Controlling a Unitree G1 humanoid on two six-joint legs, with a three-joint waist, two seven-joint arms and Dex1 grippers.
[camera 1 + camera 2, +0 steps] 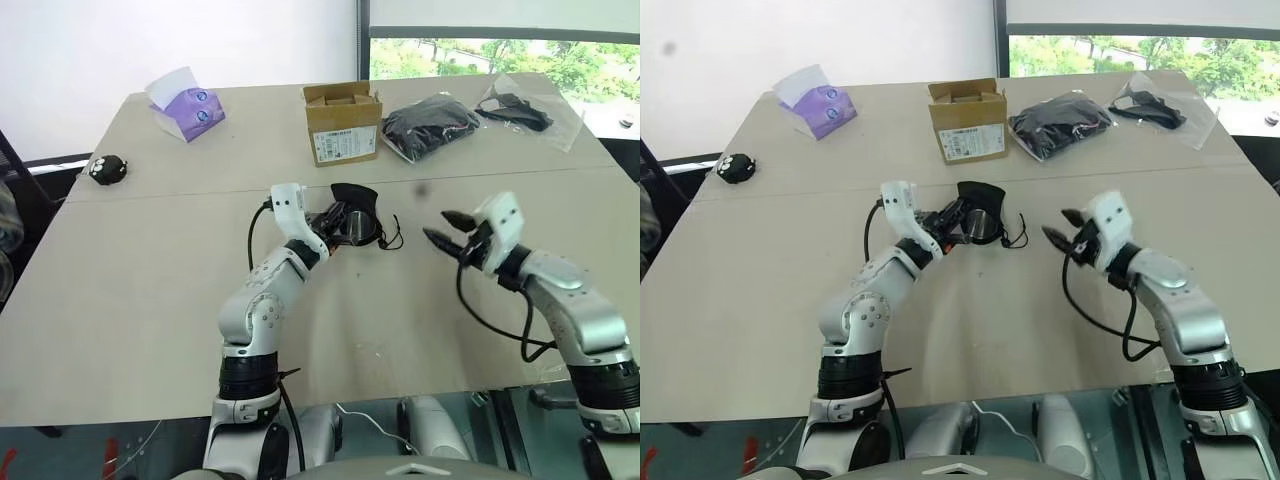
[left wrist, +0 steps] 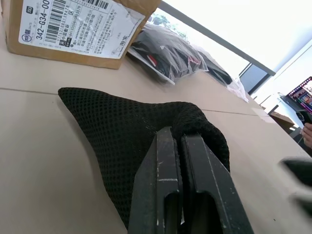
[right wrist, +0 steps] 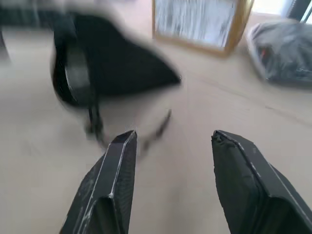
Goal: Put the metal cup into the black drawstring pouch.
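Metal cup (image 1: pixel 985 224) sits inside the mouth of the black drawstring pouch (image 1: pixel 356 205), its silver face showing through the opening, near the middle of the table (image 1: pixel 140 300). The pouch lies on its side with the mouth turned toward the right gripper, which I judge is why the cup shows as a grey disc in the right wrist view (image 3: pixel 78 80).

The left gripper (image 1: pixel 333 224) has its fingers clenched on the pouch's rim at the 9 o'clock edge of the bag, seemingly to keep the mouth propped and the fabric from sliding while the cup goes in. The right gripper (image 1: pixel 450 232) hangs well apart at 3 o'clock of the pouch, its fingers released and spread with nothing between them, pointing back at the opening. By my reading, the cup is already delivered, and drawing the cord may be all that is left. The drawstring (image 1: pixel 392 236) trails loose on the table at the pouch's 4 o'clock.

The left wrist view gives what the head views cannot: the mesh weave of the fabric (image 2: pixel 122 136) bunched over the two pinched fingers, and the printed label on the cardboard box (image 2: pixel 78 24) at 12 o'clock. The head views alone lay out the far side: the box (image 1: pixel 342 122), two bagged black bundles (image 1: pixel 430 125) at 1 o'clock, a purple tissue pack (image 1: pixel 187 105) at 10 o'clock.
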